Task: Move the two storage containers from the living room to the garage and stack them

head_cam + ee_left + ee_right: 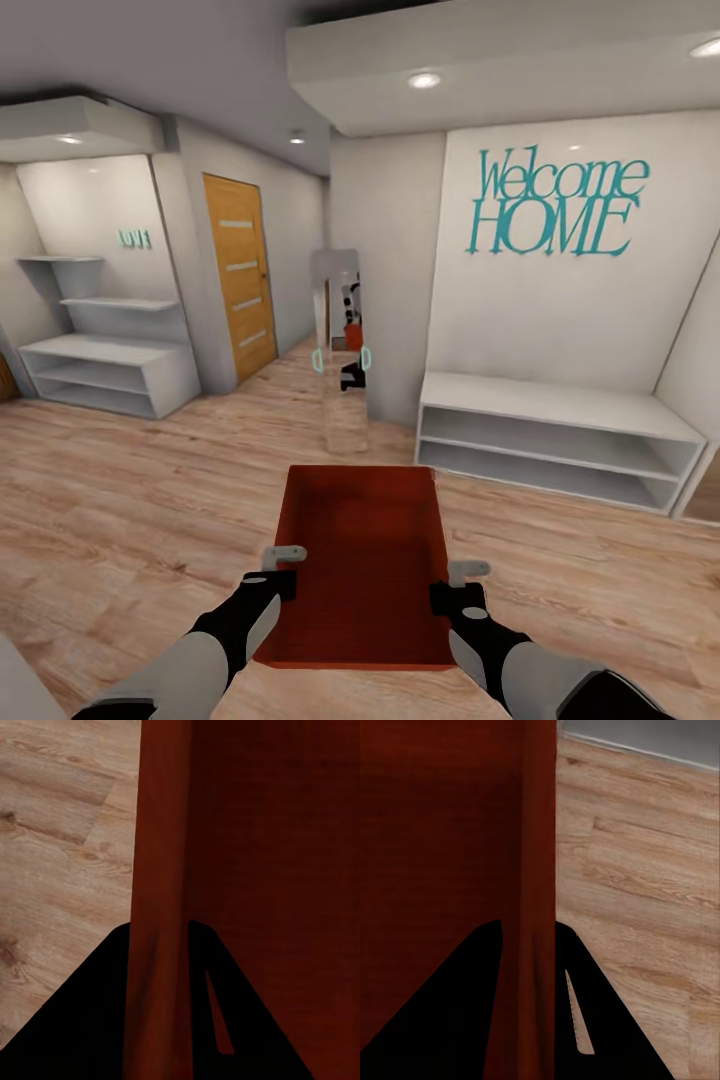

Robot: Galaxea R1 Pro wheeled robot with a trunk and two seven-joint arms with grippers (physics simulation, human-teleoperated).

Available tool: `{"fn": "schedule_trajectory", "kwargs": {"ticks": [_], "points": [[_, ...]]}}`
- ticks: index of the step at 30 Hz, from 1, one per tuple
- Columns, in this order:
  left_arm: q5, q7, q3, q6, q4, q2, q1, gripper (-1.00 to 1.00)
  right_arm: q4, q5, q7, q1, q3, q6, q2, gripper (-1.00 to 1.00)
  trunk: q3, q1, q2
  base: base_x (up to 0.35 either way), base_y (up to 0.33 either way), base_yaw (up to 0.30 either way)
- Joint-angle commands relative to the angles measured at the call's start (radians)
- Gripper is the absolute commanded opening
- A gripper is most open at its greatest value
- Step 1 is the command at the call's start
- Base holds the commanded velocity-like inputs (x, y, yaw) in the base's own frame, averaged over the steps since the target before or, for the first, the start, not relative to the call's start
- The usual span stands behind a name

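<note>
I hold one orange-red open-topped storage container (360, 560) level in front of me, above light wood plank floor (120, 500). My left gripper (272, 580) is shut on its left wall near the close end. My right gripper (452, 595) is shut on the right wall. In the left wrist view the thin red wall (157, 870) runs between the black fingers (82, 1020) of the left gripper (159, 934). In the right wrist view the wall (538, 832) is pinched the same way by the right gripper (529, 930). The second container, the garage and its concrete floor are out of view.
A hallway lies ahead. A tall mirror (340, 350) stands on the wall corner straight ahead. A low white shelf bench (560, 440) sits at the right under teal "Welcome HOME" letters (555, 205). White shelving (110, 370) and a wooden door (240, 290) are at the left.
</note>
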Motion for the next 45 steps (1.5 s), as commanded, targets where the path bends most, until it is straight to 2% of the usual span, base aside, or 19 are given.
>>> {"fn": "schedule_trajectory", "kwargs": {"ticks": [1, 9, 31, 45], "points": [[-0.002, 0.005, 0.008, 0.007, 0.000, 0.006, 0.000, -1.00, -0.002, 0.001, -0.005, 0.000, -0.005, -0.003, -0.010, -1.00, 0.000, 0.001, -0.001, 0.324, 0.000, 0.269], [-0.002, 0.005, 0.008, 0.007, 0.000, 0.006, 0.000, -1.00, -0.002, 0.001, -0.005, 0.000, -0.005, -0.003, -0.010, -1.00, 0.000, 0.001, -0.001, 0.323, 0.000, 0.243], [-0.002, 0.005, 0.008, 0.007, 0.000, 0.006, 0.000, -1.00, -0.002, 0.001, -0.006, 0.000, -0.005, -0.003, -0.008, -1.00, 0.000, 0.001, -0.001, 0.324, 0.000, 0.017], [-0.002, 0.005, 0.008, 0.007, 0.000, 0.006, 0.000, -1.00, -0.003, 0.001, -0.006, 0.000, -0.005, -0.003, -0.010, -1.00, 0.000, 0.001, -0.001, 0.324, 0.000, 0.260]]}}
